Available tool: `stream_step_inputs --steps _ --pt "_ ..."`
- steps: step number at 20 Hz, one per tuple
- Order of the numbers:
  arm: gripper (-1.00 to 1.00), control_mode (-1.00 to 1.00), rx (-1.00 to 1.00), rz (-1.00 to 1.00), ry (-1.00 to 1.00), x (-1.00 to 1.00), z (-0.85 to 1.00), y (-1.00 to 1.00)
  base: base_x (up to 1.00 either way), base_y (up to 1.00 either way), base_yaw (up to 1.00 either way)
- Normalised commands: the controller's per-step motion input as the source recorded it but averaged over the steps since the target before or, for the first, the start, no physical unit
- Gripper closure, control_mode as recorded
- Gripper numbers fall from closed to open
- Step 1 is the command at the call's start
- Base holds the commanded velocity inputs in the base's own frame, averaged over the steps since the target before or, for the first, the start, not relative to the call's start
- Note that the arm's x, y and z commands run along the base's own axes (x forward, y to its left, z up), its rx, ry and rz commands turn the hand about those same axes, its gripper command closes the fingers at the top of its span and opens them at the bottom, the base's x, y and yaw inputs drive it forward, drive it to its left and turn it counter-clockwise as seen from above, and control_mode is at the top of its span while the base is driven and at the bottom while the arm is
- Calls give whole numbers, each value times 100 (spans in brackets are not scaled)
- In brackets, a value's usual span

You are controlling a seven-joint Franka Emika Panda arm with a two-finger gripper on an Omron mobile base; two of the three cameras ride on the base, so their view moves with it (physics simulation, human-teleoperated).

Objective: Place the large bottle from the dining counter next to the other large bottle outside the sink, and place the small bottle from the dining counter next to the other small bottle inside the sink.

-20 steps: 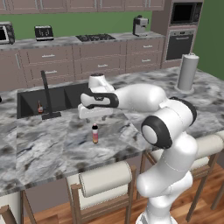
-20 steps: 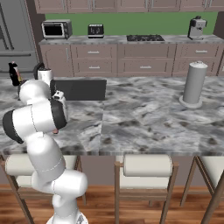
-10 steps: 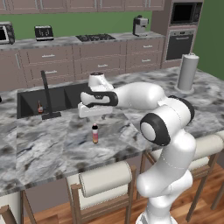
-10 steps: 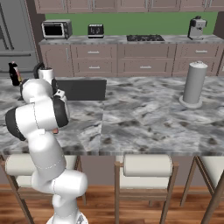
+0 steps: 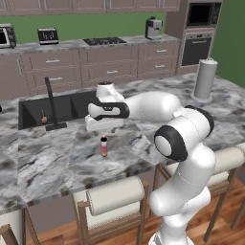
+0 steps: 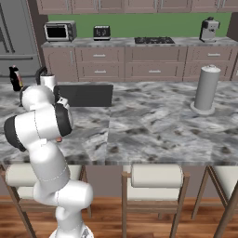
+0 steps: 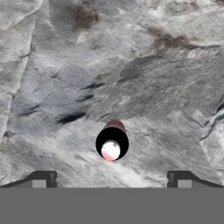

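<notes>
The small bottle (image 5: pixel 104 146), pink-red with a whitish top, stands upright on the dining counter (image 5: pixel 62 162) in front of the sink (image 5: pixel 33 110). My gripper (image 5: pixel 103 131) hangs straight above it, open and holding nothing. Looking down in the hand view, the small bottle (image 7: pixel 112 143) sits centred between the two spread fingertips (image 7: pixel 41 179), clear of both. The other small bottle (image 5: pixel 43 117), tiny and dark, stands inside the sink near the faucet (image 5: pixel 50 103). The other large bottle (image 6: pixel 15 78), dark with a red label, stands at the far left beyond the sink (image 6: pixel 86 95). The large bottle stands next to it.
A grey paper towel roll (image 5: pixel 206 79) stands at the counter's right end. Stools (image 5: pixel 115 198) line the counter's near side. The back wall carries a toaster (image 6: pixel 102 32), a microwave (image 6: pixel 59 31) and a coffee machine (image 5: pixel 153 27).
The hand has shifted only slightly above the small bottle, and the jaws have stayed open.
</notes>
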Motion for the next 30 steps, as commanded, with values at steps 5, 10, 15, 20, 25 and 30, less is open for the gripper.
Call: stream_step_inputs --steps 5,10,15,20,25,30 --pt "-100 -100 0 0 0 3 -12 0 0 0 0" --pt "-100 -100 -1 0 0 11 0 0 0 0 0" --pt "-100 -100 -1 0 0 15 0 2 0 0 0" --pt "-100 -100 0 0 0 2 0 6 0 0 0" --pt "-100 -100 0 0 0 -1 -10 7 0 0 0" --pt "-100 -100 -1 0 0 0 -12 3 0 0 0"
